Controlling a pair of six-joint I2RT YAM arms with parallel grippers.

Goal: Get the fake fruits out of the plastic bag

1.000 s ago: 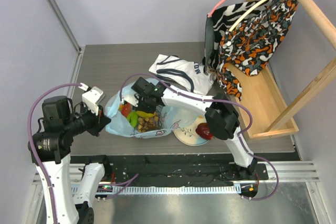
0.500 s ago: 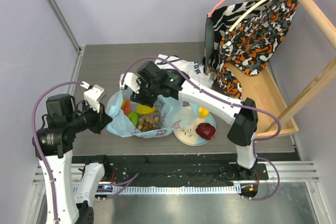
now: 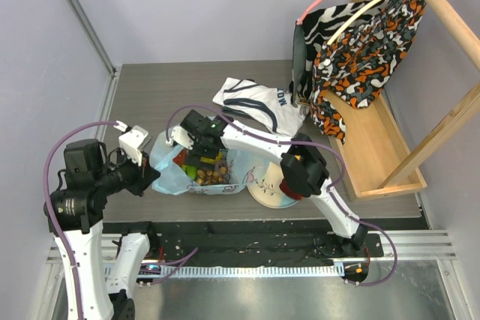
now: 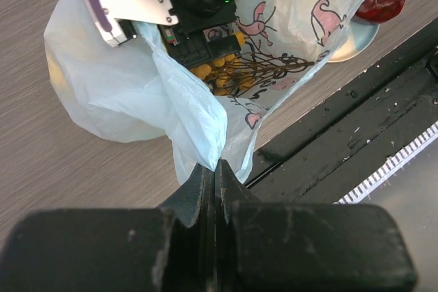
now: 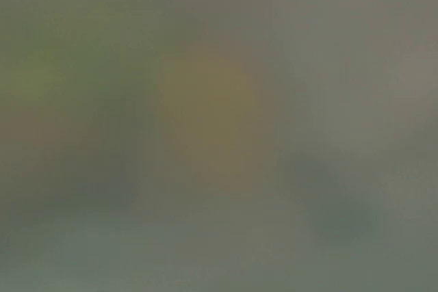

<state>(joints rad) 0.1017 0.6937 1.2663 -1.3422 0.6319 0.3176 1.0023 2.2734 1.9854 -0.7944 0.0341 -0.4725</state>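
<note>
The light-blue plastic bag point(image 3: 166, 175) point(image 4: 123, 94) lies on the table with its mouth held up. My left gripper point(image 3: 150, 177) point(image 4: 217, 165) is shut on a pinch of the bag's rim. My right gripper point(image 3: 196, 161) point(image 4: 200, 46) reaches down into the bag's mouth; its jaws are buried among the contents and its wrist view is a blur. Inside the bag lie a brownish grape bunch point(image 3: 214, 177) point(image 4: 222, 76), a red piece point(image 3: 180, 157) and a green piece point(image 3: 189, 172). A red apple point(image 4: 380, 1) point(image 3: 287, 189) rests on the plate point(image 3: 262, 194) point(image 4: 349, 46), partly behind the right elbow.
A white shirt point(image 3: 259, 103) lies behind the bag. A wooden rack point(image 3: 375, 144) with patterned clothes on hangers point(image 3: 360, 43) fills the right side. The black base rail point(image 3: 247, 241) point(image 4: 356, 148) runs along the near edge.
My right gripper lifted above the bag's mouth, then dropped back into it, and the right elbow folded back over the plate. The left gripper kept its pinch on the rim.
</note>
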